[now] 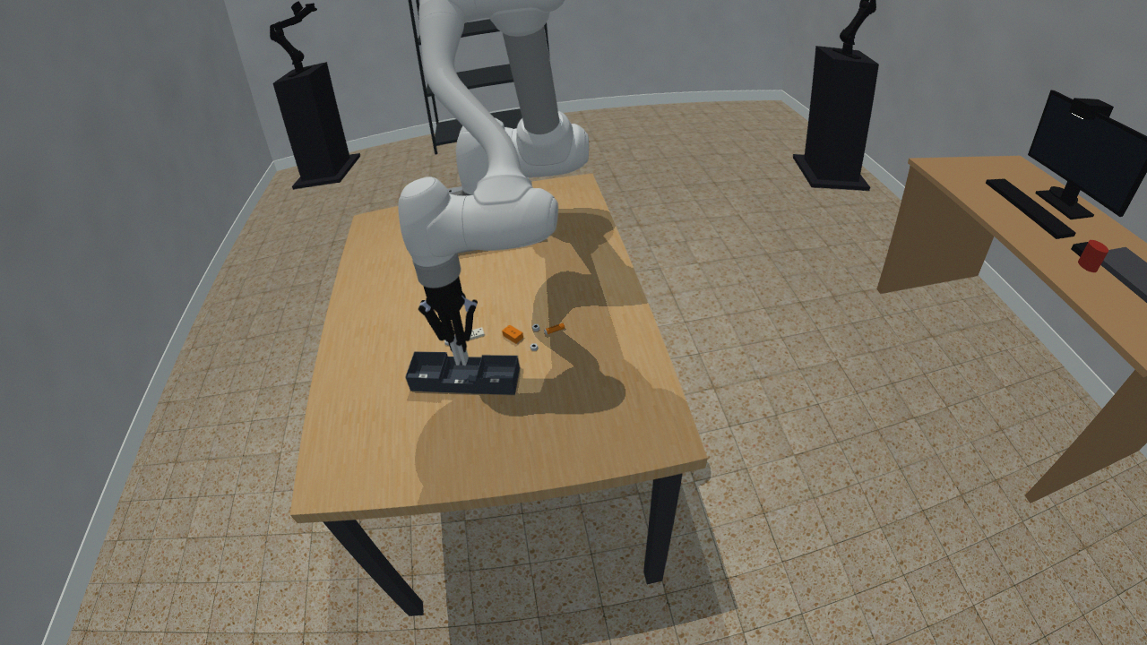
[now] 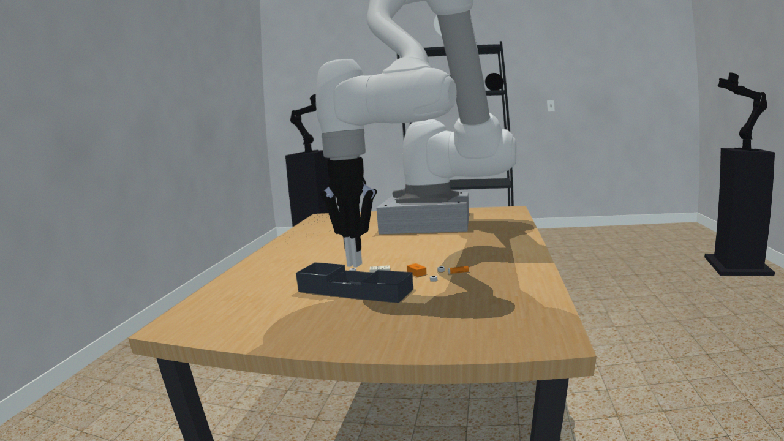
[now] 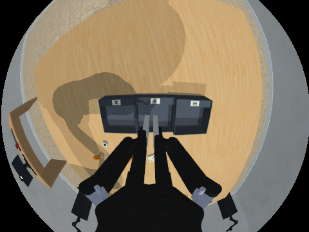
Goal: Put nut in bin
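Observation:
My gripper (image 1: pixel 460 362) (image 2: pixel 354 265) (image 3: pixel 150 122) is shut and empty, its grey fingertips a narrow gap apart above the middle bin. The bin marked X (image 1: pixel 500 388) (image 2: pixel 386 291) (image 3: pixel 102 113) is the left end bin in the wrist view and the right one in the top and exterior views. It looks empty. One nut (image 1: pixel 533 347) (image 2: pixel 433 278) (image 3: pixel 105 144) lies on the table beside it. A second nut (image 1: pixel 535 327) (image 2: pixel 440 269) lies farther back, hidden in the wrist view. A third nut (image 2: pixel 353 269) shows partly behind the bins, below my fingertips.
The middle bin marked F (image 3: pixel 155 101) and the end bin marked H (image 3: pixel 209 116) join the X bin in a row. Behind them lie a white dotted block (image 1: pixel 478 332) (image 2: pixel 380 268), an orange block (image 1: pixel 512 332) (image 2: pixel 416 269) and an orange piece with a grey end (image 1: pixel 556 328) (image 2: pixel 459 269) (image 3: pixel 97 157).

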Available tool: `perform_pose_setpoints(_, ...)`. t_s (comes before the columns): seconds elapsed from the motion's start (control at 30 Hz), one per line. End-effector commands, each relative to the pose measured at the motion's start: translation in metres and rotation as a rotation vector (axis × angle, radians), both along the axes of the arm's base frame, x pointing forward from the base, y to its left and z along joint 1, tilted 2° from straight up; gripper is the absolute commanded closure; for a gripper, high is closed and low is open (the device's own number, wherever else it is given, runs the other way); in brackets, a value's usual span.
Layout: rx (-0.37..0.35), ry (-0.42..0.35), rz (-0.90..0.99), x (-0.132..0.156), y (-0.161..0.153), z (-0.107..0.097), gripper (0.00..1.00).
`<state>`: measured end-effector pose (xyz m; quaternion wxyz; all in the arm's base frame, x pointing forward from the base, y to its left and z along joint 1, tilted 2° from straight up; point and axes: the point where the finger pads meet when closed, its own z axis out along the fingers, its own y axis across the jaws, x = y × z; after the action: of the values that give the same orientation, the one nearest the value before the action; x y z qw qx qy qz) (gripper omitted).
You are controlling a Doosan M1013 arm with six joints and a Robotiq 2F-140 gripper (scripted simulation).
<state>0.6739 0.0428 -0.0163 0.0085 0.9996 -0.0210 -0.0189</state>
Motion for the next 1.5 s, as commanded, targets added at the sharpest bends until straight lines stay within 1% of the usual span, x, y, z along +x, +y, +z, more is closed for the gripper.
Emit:
perform_pose_setpoints(0.0, 0.0, 0.0, 0.0, 0.0, 0.0, 0.01, 0.95)
perform_pose_setpoints(0.07, 0.0, 0.0, 0.0, 0.001, 0.0, 0.015, 0.95)
perform_pose_setpoints(0.1, 0.0, 0.0, 0.0, 0.001, 0.0, 0.015, 0.95)
perform_pose_setpoints(0.17, 0.0, 0.0, 0.0, 0.001, 0.01, 0.015, 0.95)
perform_pose_setpoints(0.23, 0.0, 0.0, 0.0, 0.001, 0.01, 0.015, 0.95)
perform_pose_setpoints(0.7, 0.0, 0.0, 0.0, 0.001, 0.08, 0.014, 0.95)
perform_pose_setpoints(0.8, 0.0, 0.0, 0.0, 0.001, 0.084, 0.014, 0.95)
perform_pose_setpoints(1.3, 0.0, 0.0, 0.0, -0.001, 0.083, -0.026, 0.95)
perform_pose_setpoints(1.37, 0.0, 0.0, 0.0, -0.001, 0.083, -0.026, 0.95)
perform_pose_setpoints(1.47, 0.0, 0.0, 0.0, -0.001, 0.083, -0.034, 0.95)
